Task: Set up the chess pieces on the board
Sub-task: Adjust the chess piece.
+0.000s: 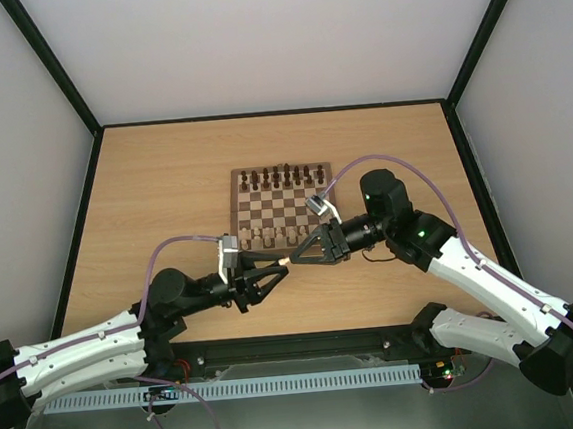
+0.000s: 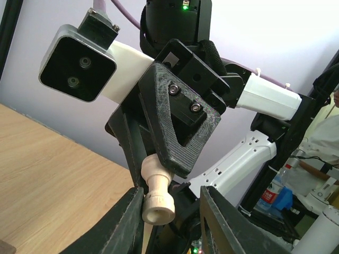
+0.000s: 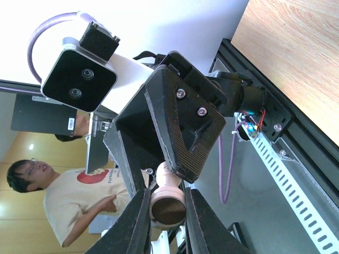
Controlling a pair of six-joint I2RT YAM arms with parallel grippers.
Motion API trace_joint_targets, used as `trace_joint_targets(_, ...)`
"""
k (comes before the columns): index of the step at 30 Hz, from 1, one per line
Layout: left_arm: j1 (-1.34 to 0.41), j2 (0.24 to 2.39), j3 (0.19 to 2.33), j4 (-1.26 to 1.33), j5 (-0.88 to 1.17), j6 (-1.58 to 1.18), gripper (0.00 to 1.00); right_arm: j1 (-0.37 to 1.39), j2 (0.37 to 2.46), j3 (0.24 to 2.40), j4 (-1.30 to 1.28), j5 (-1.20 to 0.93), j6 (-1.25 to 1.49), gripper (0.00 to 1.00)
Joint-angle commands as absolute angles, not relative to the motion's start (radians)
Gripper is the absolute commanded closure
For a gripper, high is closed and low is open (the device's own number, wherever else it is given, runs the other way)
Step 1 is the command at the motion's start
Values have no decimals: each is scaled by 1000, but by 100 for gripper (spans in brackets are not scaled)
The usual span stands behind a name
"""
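Observation:
A pale cream chess piece (image 1: 287, 262) hangs in the air between my two grippers, in front of the board (image 1: 245, 221). My right gripper (image 1: 297, 258) is shut on its felt-bottomed base (image 3: 168, 207). Its other, hollow-tipped end (image 2: 158, 203) lies between the open jaws of my left gripper (image 1: 274, 267) and touches the left finger (image 2: 124, 222), with a wide gap to the other finger. Several pale pieces (image 1: 268, 236) stand on the board's near rows.
Dark brown pieces (image 1: 283, 178) fill the board's far rows. The two arms meet tip to tip above the bare wooden table (image 1: 155, 206) just in front of the board. A black rail (image 1: 298, 349) runs along the near edge.

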State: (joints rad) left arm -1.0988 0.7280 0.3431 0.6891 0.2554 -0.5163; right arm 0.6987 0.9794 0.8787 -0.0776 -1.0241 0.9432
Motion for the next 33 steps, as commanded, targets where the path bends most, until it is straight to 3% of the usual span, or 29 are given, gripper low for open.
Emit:
trace_joint_targets(1, -1092, 720, 366, 734, 262, -512, 69, 698, 985, 876, -89, -1043, 920, 88)
trace_joint_targets(9, -1085, 721, 362, 734, 254, -517, 88, 697, 992, 877, -94, -1045, 910, 88)
trace_joint_targets(14, -1081, 721, 366, 729, 251, -517, 90, 698, 992, 873, -95, -1043, 907, 86)
trace_joint_targets(16, -1080, 726, 371, 721, 249, -515, 90, 697, 994, 875, -102, -1039, 903, 78)
trace_joint_targets(19, -1080, 731, 376, 713, 247, -514, 90, 698, 996, 887, -136, -1023, 879, 55)
trace_joint_targets(24, -1079, 733, 385, 681, 237, -512, 90, 697, 997, 912, -188, -999, 852, 32)
trace_joint_targets(33, -1079, 695, 404, 542, 189, -506, 89, 695, 1040, 1080, -461, -754, 667, 14)
